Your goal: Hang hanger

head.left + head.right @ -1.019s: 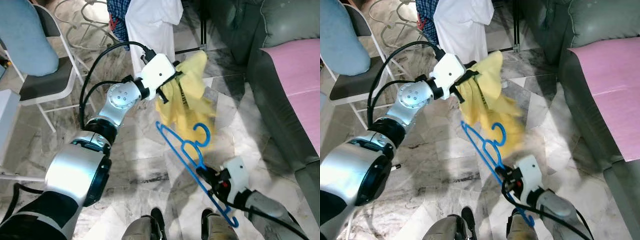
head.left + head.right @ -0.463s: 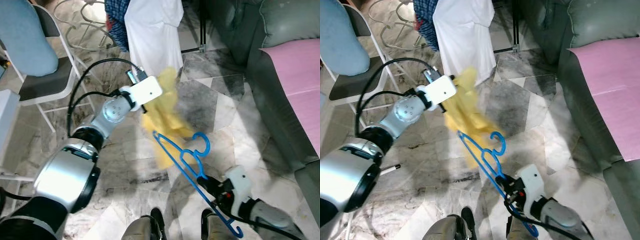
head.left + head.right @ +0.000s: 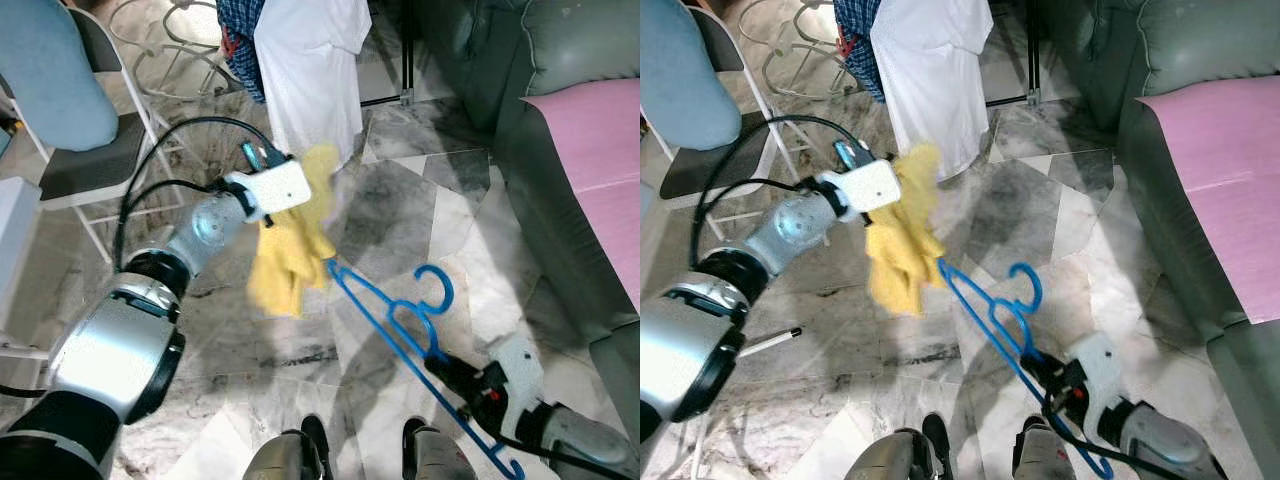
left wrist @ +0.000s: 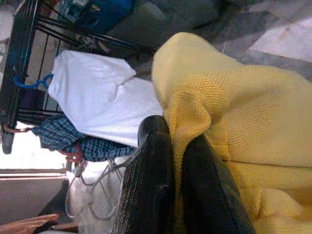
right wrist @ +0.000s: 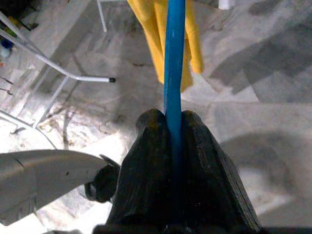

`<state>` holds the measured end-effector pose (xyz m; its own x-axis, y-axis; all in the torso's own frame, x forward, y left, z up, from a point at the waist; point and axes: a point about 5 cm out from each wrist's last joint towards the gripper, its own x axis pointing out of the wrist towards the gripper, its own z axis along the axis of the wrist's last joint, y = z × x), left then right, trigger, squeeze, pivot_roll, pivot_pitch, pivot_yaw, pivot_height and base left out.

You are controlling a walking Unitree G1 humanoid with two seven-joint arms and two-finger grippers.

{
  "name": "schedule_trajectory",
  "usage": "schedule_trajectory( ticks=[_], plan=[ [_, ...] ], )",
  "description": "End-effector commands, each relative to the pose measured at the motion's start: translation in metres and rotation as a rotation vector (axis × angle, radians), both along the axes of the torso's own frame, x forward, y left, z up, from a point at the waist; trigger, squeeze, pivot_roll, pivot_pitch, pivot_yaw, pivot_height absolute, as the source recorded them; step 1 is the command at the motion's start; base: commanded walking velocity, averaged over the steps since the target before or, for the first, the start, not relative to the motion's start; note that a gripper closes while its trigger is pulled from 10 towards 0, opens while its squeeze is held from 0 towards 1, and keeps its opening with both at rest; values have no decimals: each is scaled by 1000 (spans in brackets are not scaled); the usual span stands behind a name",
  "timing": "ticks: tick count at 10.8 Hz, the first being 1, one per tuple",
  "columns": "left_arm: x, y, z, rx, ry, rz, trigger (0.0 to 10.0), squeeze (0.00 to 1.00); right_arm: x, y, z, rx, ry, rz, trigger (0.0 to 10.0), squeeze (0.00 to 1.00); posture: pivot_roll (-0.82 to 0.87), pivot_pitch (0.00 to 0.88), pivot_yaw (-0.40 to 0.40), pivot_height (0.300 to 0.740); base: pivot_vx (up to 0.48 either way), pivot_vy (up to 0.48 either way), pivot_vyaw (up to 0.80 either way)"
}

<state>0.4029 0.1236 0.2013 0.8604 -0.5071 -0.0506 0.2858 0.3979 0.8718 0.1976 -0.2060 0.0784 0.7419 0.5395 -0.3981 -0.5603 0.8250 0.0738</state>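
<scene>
Swinging lower and leftward since a second ago, the crumpled yellow knitted cloth [image 3: 290, 245] hangs from the left gripper [image 4: 178, 161], whose black fingers pinch its fold. Lower right, the right gripper [image 5: 171, 131] clamps the thin blue plastic hanger [image 3: 400, 318], its tip touching the cloth.

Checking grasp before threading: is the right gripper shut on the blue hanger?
Yes, the right gripper is clamped on the blue hanger bar.

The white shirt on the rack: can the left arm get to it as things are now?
Probably not to grasp: the left gripper is shut on the yellow sweater. The white shirt hangs just beyond it, with nothing between them.
</scene>
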Motion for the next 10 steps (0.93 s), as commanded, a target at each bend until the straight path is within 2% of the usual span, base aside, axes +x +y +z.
schedule_trajectory(
  ticks=[1, 3, 4, 5, 6, 7, 9, 10],
  plan=[
    [1, 9, 4, -8, 8, 8, 10000, 0, -2, 0, -5, -10, 19, -10, 10000, 0, -242, 246, 214, 740, 0, 0, 0],
    [-7, 3, -12, 94, 83, -110, 10000, 0, -3, -25, -11, -161, 29, -95, 10000, 0, -251, 247, 222, 740, 0, 0, 0],
    [-10, 2, -16, 128, 94, -137, 10000, 0, -2, -33, -8, -186, 17, -114, 10000, 0, -251, 247, 222, 740, 0, 0, 0],
    [-12, 2, -21, 180, 100, -164, 10000, 0, -2, -41, 6, -186, -19, -111, 10000, 0, -249, 249, 224, 740, 0, 0, 0],
    [-13, 1, -21, 180, 101, -175, 10000, 0, -1, -43, 13, -188, -34, -99, 10000, 0, -247, 251, 224, 740, 0, 0, 0],
    [-16, -5, -22, 231, 71, -226, 10000, 0, 1, -46, 27, -193, -70, -75, 10000, 0, -245, 251, 224, 740, 0, 0, 0],
    [-18, -14, -16, 188, 49, -279, 10000, 0, 7, -41, 37, -135, -114, -66, 10000, 0, -242, 251, 224, 740, 0, 0, 0],
    [-20, -23, -13, 166, 34, -335, 10000, 0, 8, -35, 34, -130, -102, -42, 10000, 0, -238, 253, 227, 740, 0, 0, 0]
  ],
)
